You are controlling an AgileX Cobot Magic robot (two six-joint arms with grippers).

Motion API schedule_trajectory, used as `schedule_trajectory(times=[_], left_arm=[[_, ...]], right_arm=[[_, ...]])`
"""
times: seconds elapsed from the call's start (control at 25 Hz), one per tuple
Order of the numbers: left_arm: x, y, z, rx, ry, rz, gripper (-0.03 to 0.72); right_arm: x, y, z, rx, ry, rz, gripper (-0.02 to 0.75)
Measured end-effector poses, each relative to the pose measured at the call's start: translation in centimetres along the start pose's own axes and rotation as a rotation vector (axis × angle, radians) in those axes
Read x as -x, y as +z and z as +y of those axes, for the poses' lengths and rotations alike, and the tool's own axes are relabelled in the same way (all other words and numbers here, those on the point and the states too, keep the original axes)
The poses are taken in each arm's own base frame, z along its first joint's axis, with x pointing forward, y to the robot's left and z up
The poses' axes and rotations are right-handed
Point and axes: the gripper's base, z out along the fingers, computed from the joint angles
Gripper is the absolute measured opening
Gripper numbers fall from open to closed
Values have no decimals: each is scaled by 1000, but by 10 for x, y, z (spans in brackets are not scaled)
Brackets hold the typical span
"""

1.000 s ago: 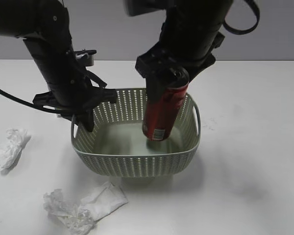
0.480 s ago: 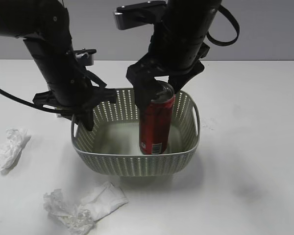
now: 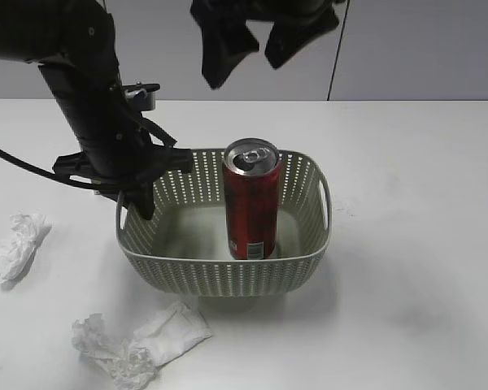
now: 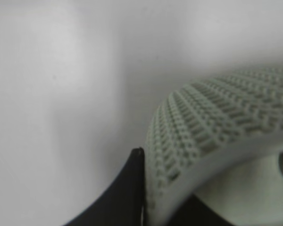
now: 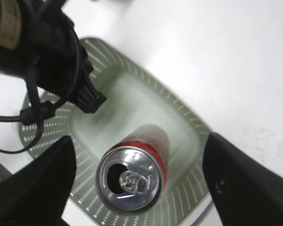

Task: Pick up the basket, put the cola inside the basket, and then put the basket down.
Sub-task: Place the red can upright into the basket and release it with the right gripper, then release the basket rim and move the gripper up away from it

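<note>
The pale green basket [image 3: 305, 244] is held a little above mid-table; it also shows in the right wrist view [image 5: 188, 197] and the left wrist view [image 4: 212, 127]. The red cola can [image 3: 250, 207] stands upright inside it, silver top open [image 5: 131, 181]. My left gripper [image 3: 138, 191] is shut on the basket's left rim; its dark finger presses the wall [image 4: 142, 188]. My right gripper [image 3: 246, 41] is open and empty, high above the can, its fingers on either side of the can in the right wrist view [image 5: 132, 183].
A crumpled white tissue [image 3: 18, 244] lies at the left. Another crumpled tissue [image 3: 138, 337] lies in front of the basket. The white table [image 3: 415, 244] extends to the right.
My right gripper let go of the cola can and rose well above it. The can now stands upright alone in the basket. The left arm has not moved.
</note>
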Motion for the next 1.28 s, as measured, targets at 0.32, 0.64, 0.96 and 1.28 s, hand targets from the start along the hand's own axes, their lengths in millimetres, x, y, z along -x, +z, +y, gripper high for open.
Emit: schedule_trajectory(times=[0.32,0.64,0.96,1.28], left_arm=[[-3,0,-1,-9,-13,37,-4],[-6,0,-1,-7,-16,62,-4],[-1,-3,-3,-11,-16,55,-4],[38,-9,-20,-23,-3,6,-4]], right_arm=[[3,-37,-78,-191,138,-86,636],[-58,-82,-182,-345,415,-63,626],[-119,-139,-153,-372,394,-117,608],[-195,-163,-103,-368,377,-269,594]])
